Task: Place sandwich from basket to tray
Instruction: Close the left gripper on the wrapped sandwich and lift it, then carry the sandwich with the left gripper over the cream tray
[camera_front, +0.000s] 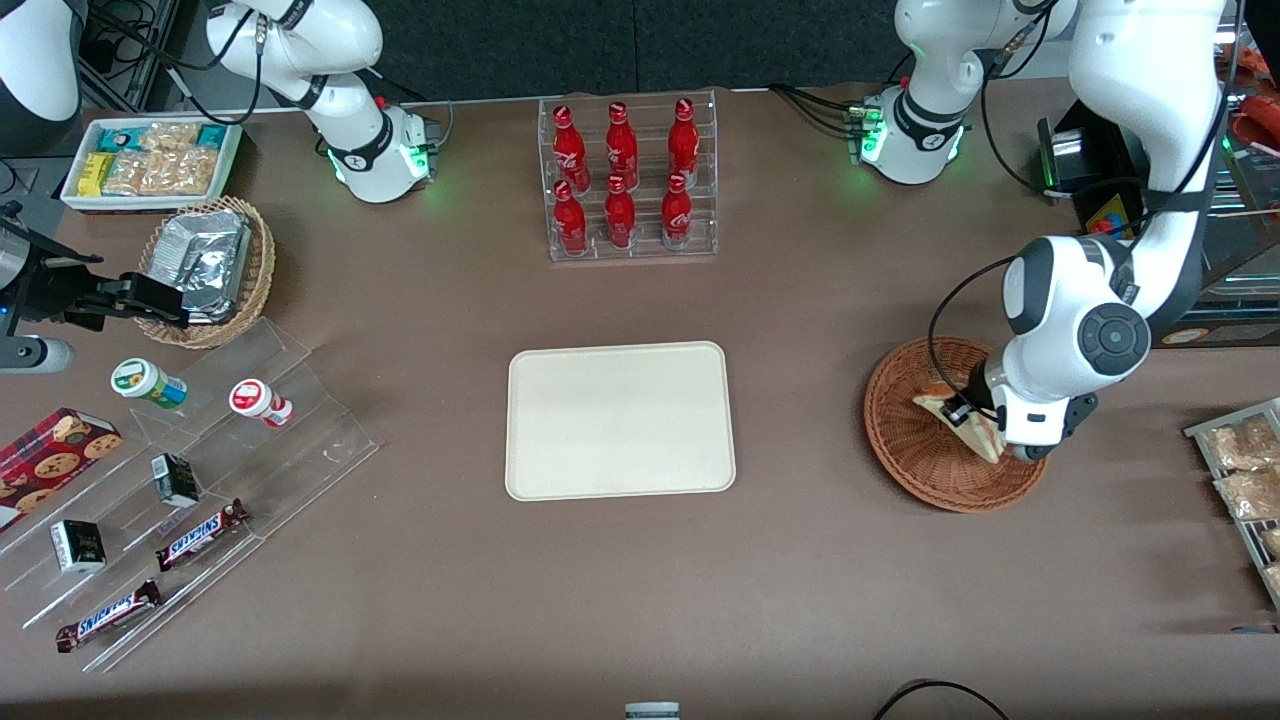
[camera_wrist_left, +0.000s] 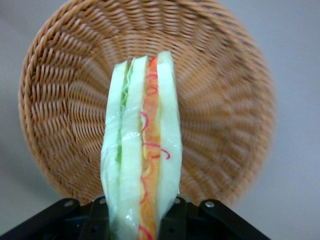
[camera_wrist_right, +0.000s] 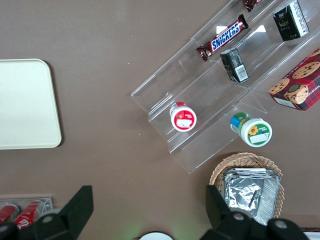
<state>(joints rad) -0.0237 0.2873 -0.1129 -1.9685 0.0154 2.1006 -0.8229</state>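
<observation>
At the right of the front frame, the gripper (camera_front: 1000, 440) clenches the sandwich (camera_front: 962, 420) just above the basket (camera_front: 905, 440). The tray (camera_front: 620, 420) sits mid-frame on the brown table (camera_front: 800, 580), bottles (camera_front: 622, 175) above it.

Front view high above the whole table, left wrist view close over the basket (camera_wrist_left: 60, 100), right wrist view sharing the tray (camera_wrist_right: 25, 105)

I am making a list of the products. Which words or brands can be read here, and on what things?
"SNICKERS": two chocolate bars on the clear stand.
Bottle, pot, small carton and cookie box labels: too small.
Sandwich in the gripper: no text.
</observation>
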